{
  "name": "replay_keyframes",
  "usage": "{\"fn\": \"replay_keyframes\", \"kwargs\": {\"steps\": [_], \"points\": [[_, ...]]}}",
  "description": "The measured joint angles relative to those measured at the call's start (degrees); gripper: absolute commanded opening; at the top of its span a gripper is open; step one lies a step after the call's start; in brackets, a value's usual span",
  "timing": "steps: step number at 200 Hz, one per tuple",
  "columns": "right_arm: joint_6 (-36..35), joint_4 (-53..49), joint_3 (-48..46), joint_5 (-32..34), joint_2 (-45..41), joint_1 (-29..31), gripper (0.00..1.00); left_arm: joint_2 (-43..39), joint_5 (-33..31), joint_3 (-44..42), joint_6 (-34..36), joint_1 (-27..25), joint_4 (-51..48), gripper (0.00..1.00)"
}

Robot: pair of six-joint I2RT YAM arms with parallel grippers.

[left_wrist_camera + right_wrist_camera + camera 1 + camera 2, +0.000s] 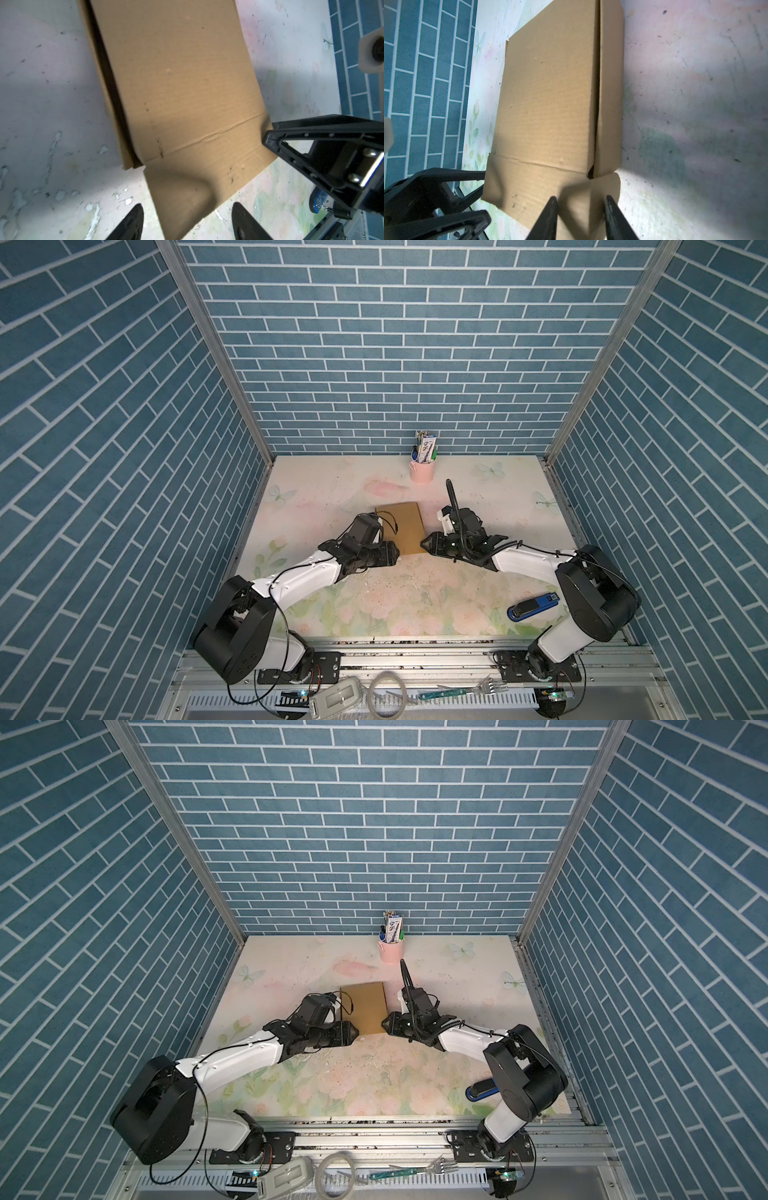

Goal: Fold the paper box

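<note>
left gripper (397, 558) and right gripper (424, 545) meet at the near end of the paper box (401, 526), flat brown corrugated cardboard lying on the floral counter (415, 601), in a top view. left wrist view: jaws wide, straddling the near flap (182, 187); best to raise it evenly about its crease (207, 137). right wrist view: jaws narrow, empty, over that flap's corner.

No readable text, printed packet (427, 445) in pink cup (422, 473) too small to read
</note>
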Motion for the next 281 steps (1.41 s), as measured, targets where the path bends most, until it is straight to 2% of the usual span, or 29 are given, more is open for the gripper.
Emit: {"fn": "replay_keyframes", "kwargs": {"steps": [35,121,206,281], "points": [[0.0,-0.1,0.0,0.0,0.0,0.0,0.37,-2.1,-1.5,0.3,1.1,0.5,-2.6,0.69],[0.0,-0.6,0.0,0.2,0.0,0.0,0.36,0.1,-2.1,0.2,1.0,1.0,-0.3,0.69],[-0.2,-2.5,0.3,0.5,-5.7,0.7,0.45,-2.9,-4.5,3.2,3.7,1.1,-3.0,0.72],[-0.5,-2.8,0.4,2.6,-6.1,1.6,0.44,-2.4,-5.0,3.0,4.3,1.1,-3.9,0.72]]}}
